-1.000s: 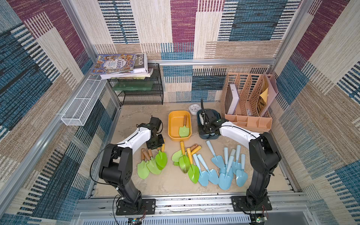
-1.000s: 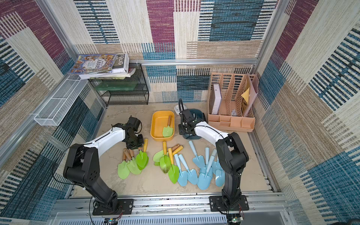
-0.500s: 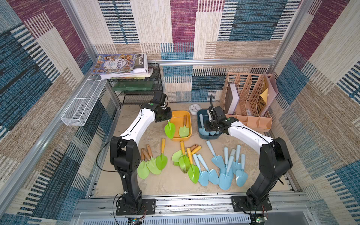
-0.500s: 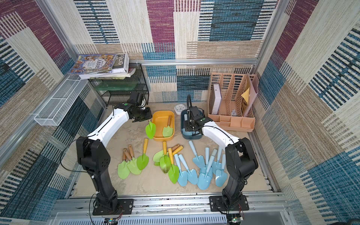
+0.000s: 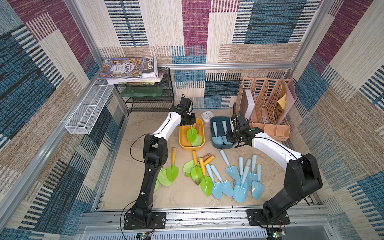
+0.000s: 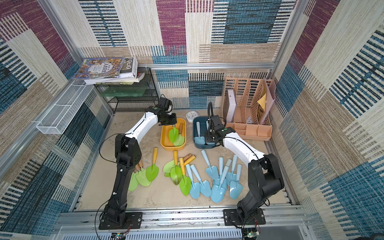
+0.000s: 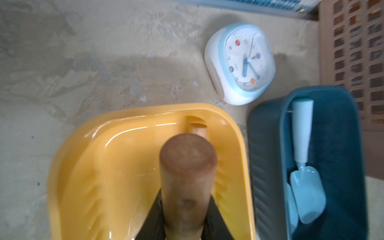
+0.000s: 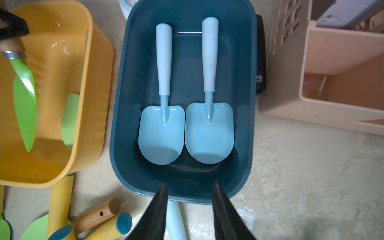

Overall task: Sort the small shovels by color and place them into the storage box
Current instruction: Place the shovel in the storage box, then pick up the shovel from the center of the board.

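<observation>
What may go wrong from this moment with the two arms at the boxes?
The left gripper holds a green shovel blade down over the yellow box; dropped so, it may lean on the rim or fall out. The open right gripper hangs over the near rim of the blue box; lowering could knock it.

on the surface (image 5: 124, 176), a shovel (image 5: 198, 141) lies in the left bin (image 5: 191, 148), two shovels (image 8: 162, 135) side by side in the right bin (image 5: 211, 133); a clock (image 5: 206, 116) sits behind, between the bins; loose shovels (image 5: 231, 172) lie in front.
</observation>
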You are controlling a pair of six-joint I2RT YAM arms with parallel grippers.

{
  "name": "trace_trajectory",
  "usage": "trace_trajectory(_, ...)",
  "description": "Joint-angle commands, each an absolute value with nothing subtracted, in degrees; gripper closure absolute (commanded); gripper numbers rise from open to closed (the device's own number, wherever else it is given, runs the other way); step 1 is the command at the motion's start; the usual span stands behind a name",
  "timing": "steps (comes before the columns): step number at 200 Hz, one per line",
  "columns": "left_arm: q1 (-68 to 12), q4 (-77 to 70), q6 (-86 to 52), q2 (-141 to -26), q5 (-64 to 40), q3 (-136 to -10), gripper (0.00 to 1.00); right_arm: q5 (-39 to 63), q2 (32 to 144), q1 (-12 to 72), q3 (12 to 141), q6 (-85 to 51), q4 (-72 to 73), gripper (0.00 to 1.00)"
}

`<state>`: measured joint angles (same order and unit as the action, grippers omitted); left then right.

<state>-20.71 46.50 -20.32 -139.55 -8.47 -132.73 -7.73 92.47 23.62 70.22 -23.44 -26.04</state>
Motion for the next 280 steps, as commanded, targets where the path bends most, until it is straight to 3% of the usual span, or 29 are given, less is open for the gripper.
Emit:
trace_trajectory(1,-21.22,48.87,-18.47,-140.27,-6.16,-132.22,0.98,-8.26,91.66,23.48,69.14,-23.55,-25.89,0.61)
trace_trajectory(22,-21.77,48.88,-18.26,-140.67,-4.43,-131.56,0.96,-7.63,91.49,23.47,67.69,-23.97,-25.29,0.61)
trace_trajectory(49,-22.1,49.14,-17.89,-140.59,-2.84,-131.75,0.73,-6.03,91.3,23.59,65.83,-24.56,-24.11,0.59)
trace_trajectory(82,-22.37,49.36,-18.52,-140.19,-3.13,-132.25,0.61,-4.77,91.1,23.55,63.71,-25.39,-22.81,0.57)
trace_trajectory(139,-22.85,50.77,-19.45,-134.29,-3.59,-128.32,0.6,-1.91,89.62,23.95,59.32,-25.31,-21.28,0.51)
trace_trajectory(163,-22.85,50.32,-21.62,-127.85,-3.63,-120.96,0.59,-0.34,89.49,24.58,57.33,-24.97,-20.79,0.48)
trace_trajectory(225,-22.84,37.8,-29.09,-108.02,-4.62,-88.06,0.59,0.25,90.73,28.11,53.67,-25.03,-18.8,0.47)
trace_trajectory(280,-22.8,37.88,-29.74,-103.73,-4.31,-81.52,0.59,-2.33,92.58,29.74,51.97,-25.73,-18.13,0.48)
